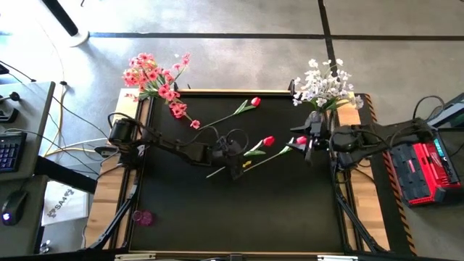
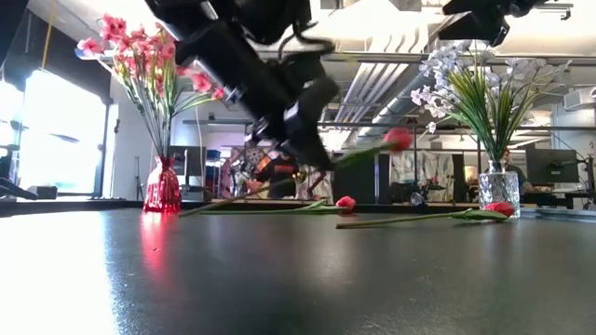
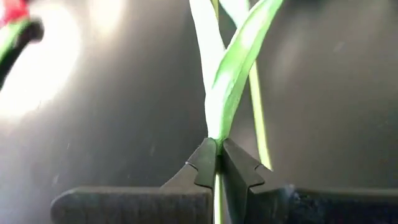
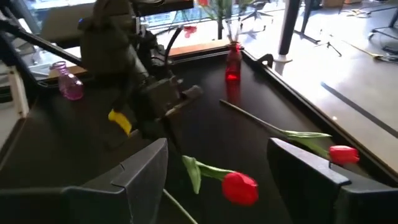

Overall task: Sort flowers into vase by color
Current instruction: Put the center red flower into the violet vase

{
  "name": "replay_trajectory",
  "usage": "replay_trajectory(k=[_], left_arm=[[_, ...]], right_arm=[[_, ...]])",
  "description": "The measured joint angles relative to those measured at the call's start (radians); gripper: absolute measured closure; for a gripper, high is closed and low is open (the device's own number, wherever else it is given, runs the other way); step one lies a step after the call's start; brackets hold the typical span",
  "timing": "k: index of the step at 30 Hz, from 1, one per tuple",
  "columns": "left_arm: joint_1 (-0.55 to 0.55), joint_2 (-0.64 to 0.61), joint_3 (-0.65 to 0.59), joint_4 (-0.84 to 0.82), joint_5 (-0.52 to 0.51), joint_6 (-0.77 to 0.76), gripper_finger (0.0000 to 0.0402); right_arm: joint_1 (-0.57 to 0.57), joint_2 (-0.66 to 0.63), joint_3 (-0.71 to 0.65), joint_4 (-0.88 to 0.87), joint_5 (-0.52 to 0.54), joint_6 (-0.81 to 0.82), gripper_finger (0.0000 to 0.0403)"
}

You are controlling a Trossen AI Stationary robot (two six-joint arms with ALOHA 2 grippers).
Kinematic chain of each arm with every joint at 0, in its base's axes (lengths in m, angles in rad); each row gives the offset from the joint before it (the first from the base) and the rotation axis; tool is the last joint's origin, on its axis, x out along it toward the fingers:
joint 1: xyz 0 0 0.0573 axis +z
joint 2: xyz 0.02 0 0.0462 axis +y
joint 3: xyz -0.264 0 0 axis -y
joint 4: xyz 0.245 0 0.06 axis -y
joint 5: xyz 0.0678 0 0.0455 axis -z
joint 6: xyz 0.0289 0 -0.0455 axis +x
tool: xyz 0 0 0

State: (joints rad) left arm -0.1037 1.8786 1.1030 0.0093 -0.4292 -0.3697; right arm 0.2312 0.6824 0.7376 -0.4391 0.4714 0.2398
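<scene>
Left gripper point(image 3: 217, 163) around tulip stem point(image 3: 214, 93)

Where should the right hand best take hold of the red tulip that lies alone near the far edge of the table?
By its bare stem, below the leaves, coming straight down with the open right hand turned to straddle it. The red tulip lies flat and slanted on the table, and its bud looks crushable. The left hand holds another tulip.
</scene>
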Motion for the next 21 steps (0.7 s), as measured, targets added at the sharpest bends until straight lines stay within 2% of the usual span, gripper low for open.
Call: replay_trajectory(k=[8,15,18,21], left_arm=[[-0.002,-0.011,0.001,0.125,0.028,0.070,0.0401],[-0.014,-0.012,0.001,0.137,0.013,0.105,0.0401],[-0.018,-0.012,0.001,0.159,-0.011,0.130,0.0401],[-0.018,-0.013,0.002,0.185,-0.018,0.147,0.0401]], right_arm=[[0.101,0.082,0.000,0.041,0.093,0.014,0.0140],[0.192,0.156,0.000,0.049,0.259,0.056,0.0140],[0.209,0.211,0.000,0.049,0.326,0.092,0.0140],[0.210,0.269,0.000,0.049,0.341,0.145,0.0140]])
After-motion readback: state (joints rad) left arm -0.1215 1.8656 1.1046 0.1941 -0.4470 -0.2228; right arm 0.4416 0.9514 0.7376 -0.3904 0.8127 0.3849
